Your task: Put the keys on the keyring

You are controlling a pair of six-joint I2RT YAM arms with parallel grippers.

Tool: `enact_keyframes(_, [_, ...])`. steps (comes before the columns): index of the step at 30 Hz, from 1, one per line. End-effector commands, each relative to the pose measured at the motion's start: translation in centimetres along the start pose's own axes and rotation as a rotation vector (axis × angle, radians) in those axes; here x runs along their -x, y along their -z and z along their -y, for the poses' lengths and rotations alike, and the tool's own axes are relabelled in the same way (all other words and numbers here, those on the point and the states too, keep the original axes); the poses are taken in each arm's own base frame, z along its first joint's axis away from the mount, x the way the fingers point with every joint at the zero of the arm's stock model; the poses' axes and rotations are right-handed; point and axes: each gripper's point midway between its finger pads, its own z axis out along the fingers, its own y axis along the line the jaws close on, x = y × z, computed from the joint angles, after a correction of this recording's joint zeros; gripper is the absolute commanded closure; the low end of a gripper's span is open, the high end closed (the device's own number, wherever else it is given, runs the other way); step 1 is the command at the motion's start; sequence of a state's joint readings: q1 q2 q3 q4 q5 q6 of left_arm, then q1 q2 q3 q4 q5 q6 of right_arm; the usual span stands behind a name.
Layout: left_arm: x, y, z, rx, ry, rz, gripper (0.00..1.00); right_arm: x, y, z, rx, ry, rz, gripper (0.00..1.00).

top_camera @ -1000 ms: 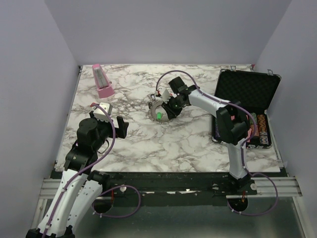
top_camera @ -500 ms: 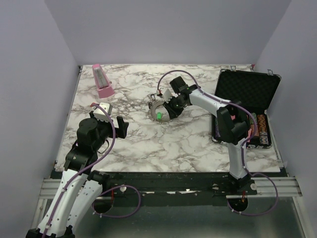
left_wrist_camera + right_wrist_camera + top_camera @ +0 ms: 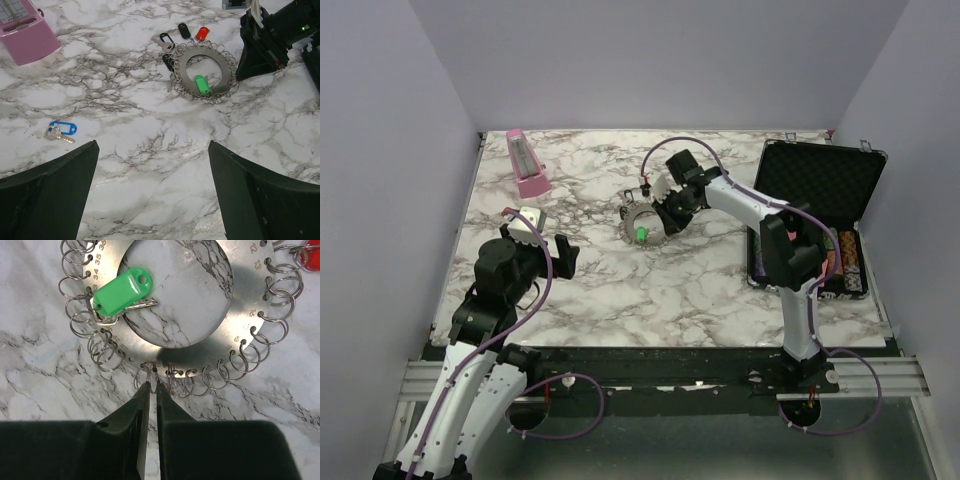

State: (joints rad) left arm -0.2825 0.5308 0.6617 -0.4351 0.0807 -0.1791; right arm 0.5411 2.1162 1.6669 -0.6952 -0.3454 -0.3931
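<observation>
Two arms: bolted at the near edge of a white-and-grey marbled table (image 3: pixel 620 290), the left one folded close to its base, the right one reaching to mid-table.
Left gripper (image 3: pixel 152 145): hangs over the front-left marble, jaws spread wide with nothing between them.
Blue key (image 3: pixel 61 131): a small silver key on a blue plastic tag, alone on the left and well apart from the ring.
Keyring (image 3: pixel 240 315): a flat grey metal disc with a wide hole and a rim of small wire loops, lying flat mid-table.
Green key (image 3: pixel 119 292): a silver key on a green plastic tag, resting across the disc's inner edge.
Right gripper (image 3: pixel 153 382): low at the ring's right rim, with only a thin slit between the fingers. The tips meet one wire loop, but I cannot tell whether they pinch it.
Red key (image 3: pixel 201 33) and black key (image 3: pixel 184 30): on the marble just beyond the ring.
Pink metronome (image 3: pixel 527 162): upright, far left.
Black case (image 3: pixel 820 185): open at the far right, with coloured chips (image 3: pixel 848 262) in rows in its near half.
</observation>
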Motion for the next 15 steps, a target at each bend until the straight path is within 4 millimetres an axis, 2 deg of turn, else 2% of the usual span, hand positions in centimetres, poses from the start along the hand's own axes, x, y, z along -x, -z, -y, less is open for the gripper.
enact_keyframes(1, [0.9,0.2,0.01,-0.003,-0.014,0.033,0.01,-0.3,-0.44,-0.07,0.023,-0.014,-0.022,0.82])
enact_keyframes(15, [0.96,0.25,0.02,-0.004,-0.015,0.036,0.01,-0.96,-1.16,-0.02,0.035,-0.019,-0.046,0.79])
